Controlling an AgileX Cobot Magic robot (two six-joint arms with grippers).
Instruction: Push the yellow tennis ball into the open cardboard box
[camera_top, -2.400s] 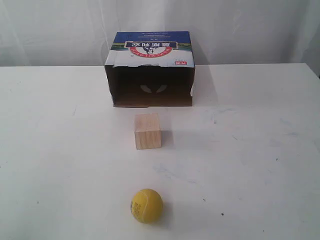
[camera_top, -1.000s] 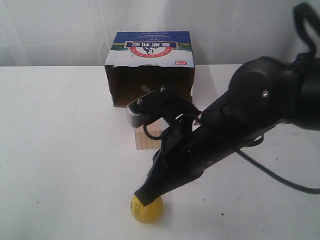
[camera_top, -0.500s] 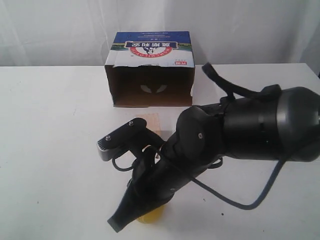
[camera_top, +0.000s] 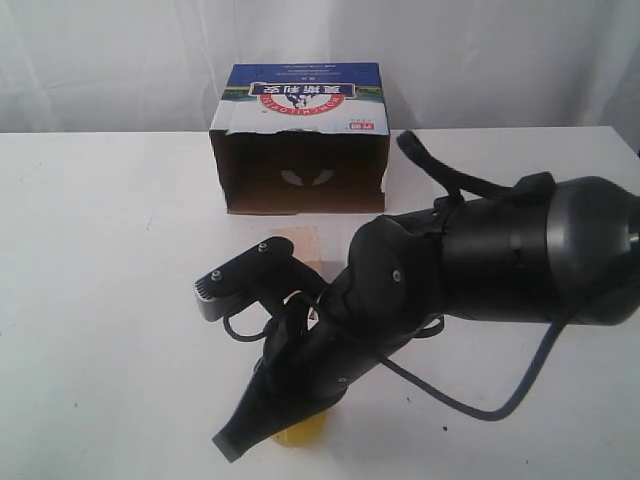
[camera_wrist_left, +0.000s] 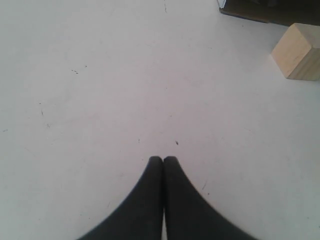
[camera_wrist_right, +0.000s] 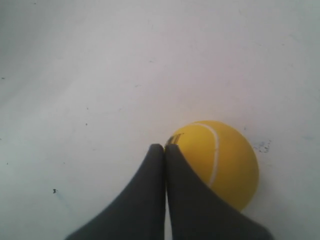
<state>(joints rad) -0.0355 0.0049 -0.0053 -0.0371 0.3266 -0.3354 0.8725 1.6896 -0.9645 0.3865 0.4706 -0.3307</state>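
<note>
The yellow tennis ball lies near the table's front edge, mostly hidden under my right arm. In the right wrist view the yellow tennis ball sits just beside my right gripper, whose jaws are shut with nothing between them. In the exterior view the right gripper is low at the ball's front left. The open cardboard box stands at the back with its dark opening facing the ball. My left gripper is shut and empty over bare table; it does not show in the exterior view.
A pale wooden cube stands between ball and box, mostly covered by the right arm; the same wooden cube shows in the left wrist view, below a corner of the box. The white table ends at a curtain.
My right arm swung in from the right and dropped low, its tip passing from on top of the ball to the ball's front left. In the last half second it has barely moved.
</note>
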